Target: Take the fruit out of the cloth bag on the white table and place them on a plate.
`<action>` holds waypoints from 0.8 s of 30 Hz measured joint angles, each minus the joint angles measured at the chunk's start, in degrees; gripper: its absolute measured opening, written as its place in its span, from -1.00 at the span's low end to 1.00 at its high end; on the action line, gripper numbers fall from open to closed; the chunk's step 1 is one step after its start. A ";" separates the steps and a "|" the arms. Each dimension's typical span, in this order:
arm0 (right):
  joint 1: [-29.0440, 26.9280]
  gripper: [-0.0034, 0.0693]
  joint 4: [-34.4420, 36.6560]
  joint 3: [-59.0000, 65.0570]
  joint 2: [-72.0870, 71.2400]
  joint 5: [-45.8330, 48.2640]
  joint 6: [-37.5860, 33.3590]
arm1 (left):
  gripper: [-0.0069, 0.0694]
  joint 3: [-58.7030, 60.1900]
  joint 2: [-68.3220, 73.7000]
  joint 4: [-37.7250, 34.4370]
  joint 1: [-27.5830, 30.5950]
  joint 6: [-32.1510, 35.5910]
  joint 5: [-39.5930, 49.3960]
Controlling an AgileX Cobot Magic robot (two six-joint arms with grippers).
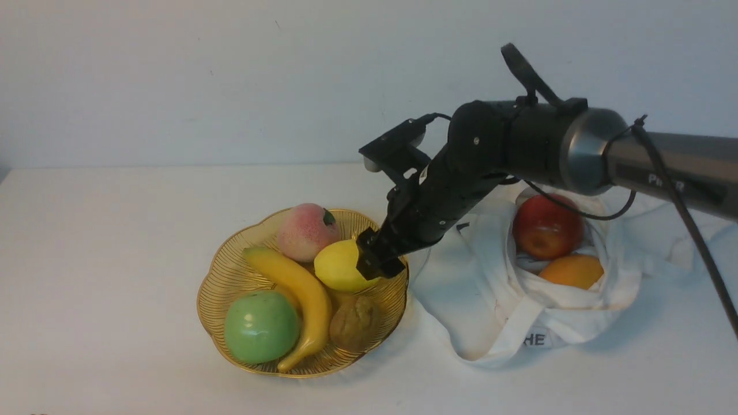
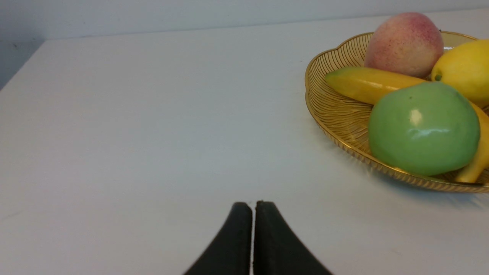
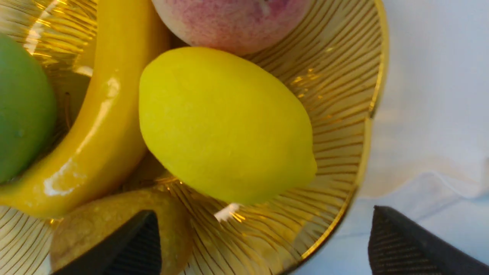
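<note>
The yellow lemon (image 1: 337,266) lies in the golden wire plate (image 1: 222,276), against the banana and the peach. My right gripper (image 1: 377,265) hovers just over the lemon at the plate's right rim. In the right wrist view the right gripper (image 3: 263,212) is open, with the lemon (image 3: 225,122) lying free beyond its fingertips. The red apple (image 1: 546,226) and the orange fruit (image 1: 572,271) sit in the open white cloth bag (image 1: 490,276) on the white table (image 1: 115,230). My left gripper (image 2: 252,202) is shut and empty over bare table, left of the plate (image 2: 336,114).
The plate also holds a pink peach (image 1: 305,230), a banana (image 1: 297,288), a green apple (image 1: 260,325) and a brown wrinkled nut-like thing (image 1: 354,323). The bag's strap and "HE" label (image 1: 535,339) lie toward the front. A wall closes the table's far edge.
</note>
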 joint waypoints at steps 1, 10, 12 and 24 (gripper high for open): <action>0.00 0.95 -2.20 0.00 -1.46 1.14 1.87 | -0.84 0.00 0.00 0.00 0.00 0.00 0.00; 0.09 -0.20 -25.53 0.00 -22.64 15.61 19.63 | -0.84 0.00 0.00 0.00 0.00 0.00 0.00; 0.09 -0.54 -28.97 0.00 -28.30 17.87 23.42 | -0.84 0.00 0.00 0.00 0.00 0.00 0.00; 0.09 -0.94 -33.27 12.67 -66.78 12.77 40.07 | -0.84 0.00 0.00 0.00 0.00 0.00 0.00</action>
